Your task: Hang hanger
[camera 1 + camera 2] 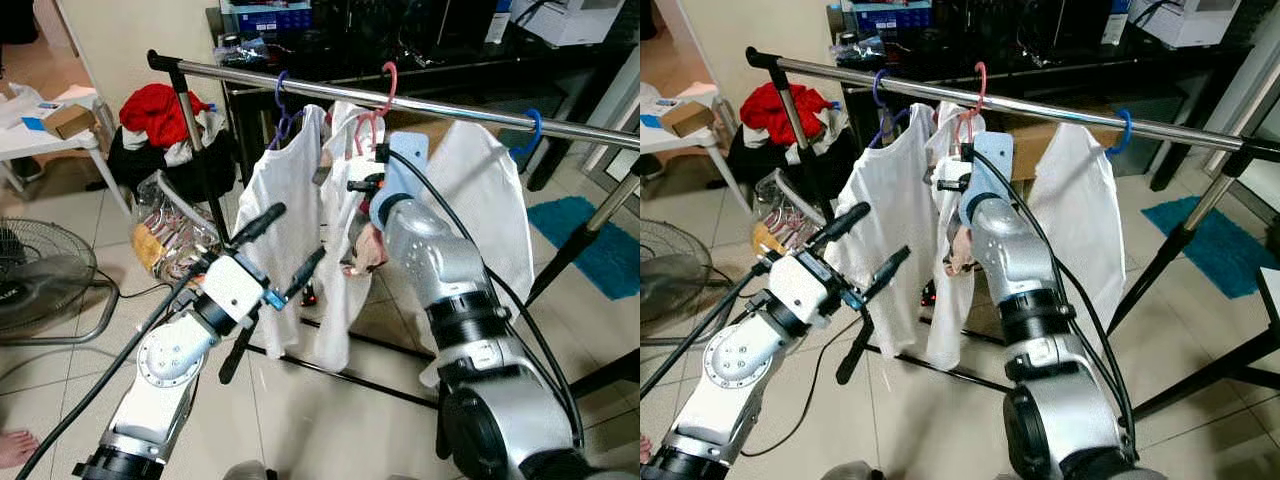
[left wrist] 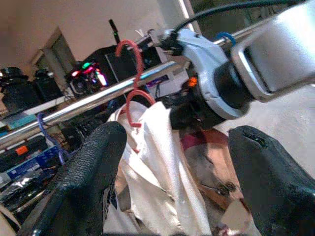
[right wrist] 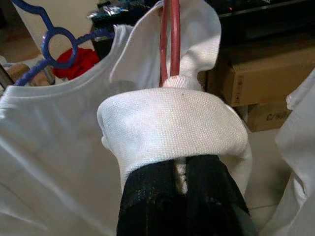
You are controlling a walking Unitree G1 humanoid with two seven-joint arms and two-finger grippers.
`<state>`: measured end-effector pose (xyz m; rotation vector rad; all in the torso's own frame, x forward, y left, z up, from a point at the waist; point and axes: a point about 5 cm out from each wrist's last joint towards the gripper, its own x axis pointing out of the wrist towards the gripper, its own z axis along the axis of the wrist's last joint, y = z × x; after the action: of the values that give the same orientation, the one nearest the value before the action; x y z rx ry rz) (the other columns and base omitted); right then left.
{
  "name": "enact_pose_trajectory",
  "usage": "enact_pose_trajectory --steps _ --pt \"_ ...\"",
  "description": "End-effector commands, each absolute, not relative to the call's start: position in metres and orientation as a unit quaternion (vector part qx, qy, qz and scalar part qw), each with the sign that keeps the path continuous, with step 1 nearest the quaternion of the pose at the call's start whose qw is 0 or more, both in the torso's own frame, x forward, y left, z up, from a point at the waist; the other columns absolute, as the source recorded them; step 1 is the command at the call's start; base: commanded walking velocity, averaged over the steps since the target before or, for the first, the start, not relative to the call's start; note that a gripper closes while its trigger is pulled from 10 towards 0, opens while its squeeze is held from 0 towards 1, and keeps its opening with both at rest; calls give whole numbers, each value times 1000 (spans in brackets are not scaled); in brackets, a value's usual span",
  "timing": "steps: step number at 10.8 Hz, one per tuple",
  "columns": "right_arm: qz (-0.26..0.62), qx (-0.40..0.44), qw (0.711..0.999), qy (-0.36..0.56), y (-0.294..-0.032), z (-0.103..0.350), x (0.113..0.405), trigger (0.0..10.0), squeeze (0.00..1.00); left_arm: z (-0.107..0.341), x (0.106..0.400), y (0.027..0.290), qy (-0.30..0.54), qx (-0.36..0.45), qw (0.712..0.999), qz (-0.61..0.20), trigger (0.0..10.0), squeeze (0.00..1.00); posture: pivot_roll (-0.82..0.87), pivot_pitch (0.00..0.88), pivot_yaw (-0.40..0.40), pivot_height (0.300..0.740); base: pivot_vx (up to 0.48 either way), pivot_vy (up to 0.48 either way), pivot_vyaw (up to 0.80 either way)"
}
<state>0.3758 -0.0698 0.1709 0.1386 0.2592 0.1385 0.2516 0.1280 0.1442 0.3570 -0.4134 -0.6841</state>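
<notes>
1. Red hanger (image 1: 378,110) is held up by the right gripper at the metal rail (image 1: 470,108), not yet on it, hook pointing up and its neck running down into the collar of a white shirt (image 1: 340,270); the long axis of its shoulders is hidden under the cloth, so its direction cannot be told.
2. It sits between 2 blue hangers: one (image 1: 283,110) nearer the rail's left end, one (image 1: 530,130) nearer the right end.
3. 2 hangers are on the rail and the red one is held at it, each carrying 1 white garment: a tank top (image 1: 275,230) on the left, the middle shirt, and a larger shirt (image 1: 490,200) on the right.
4. Right gripper (image 3: 181,184) is raised to the middle shirt just below the rail; its 2 black fingers are pressed together on a fold of white fabric at the collar, right under the red neck.
5. Left gripper (image 1: 285,245) hovers lower, in front of the tank top, its fingers (image 2: 93,167) spread wide with nothing between them.
6. Behind the rail's left post lies a heap of red clothes (image 1: 158,112); a fan (image 1: 40,275) stands on the tiled floor at the left.
</notes>
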Motion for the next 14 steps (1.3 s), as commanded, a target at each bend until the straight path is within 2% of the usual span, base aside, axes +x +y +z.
enact_pose_trajectory --steps 1,4,10,14 --pt "62 64 991 104 -68 185 380 10000 0 147 249 124 -201 184 897 -347 10000 0 50 0 -15 740 0 0 0" --pt "30 46 992 113 -64 183 387 10000 0 149 244 121 -197 202 887 -366 10000 0 66 0 -32 740 0 0 0" --pt "-55 25 991 116 -97 188 401 10000 0 148 219 106 -184 181 895 -364 10000 0 92 93 -107 740 0 0 0" --pt "-78 6 988 131 -104 181 401 10000 0 154 220 112 -190 190 897 -352 10000 0 86 100 -101 740 0 0 0"
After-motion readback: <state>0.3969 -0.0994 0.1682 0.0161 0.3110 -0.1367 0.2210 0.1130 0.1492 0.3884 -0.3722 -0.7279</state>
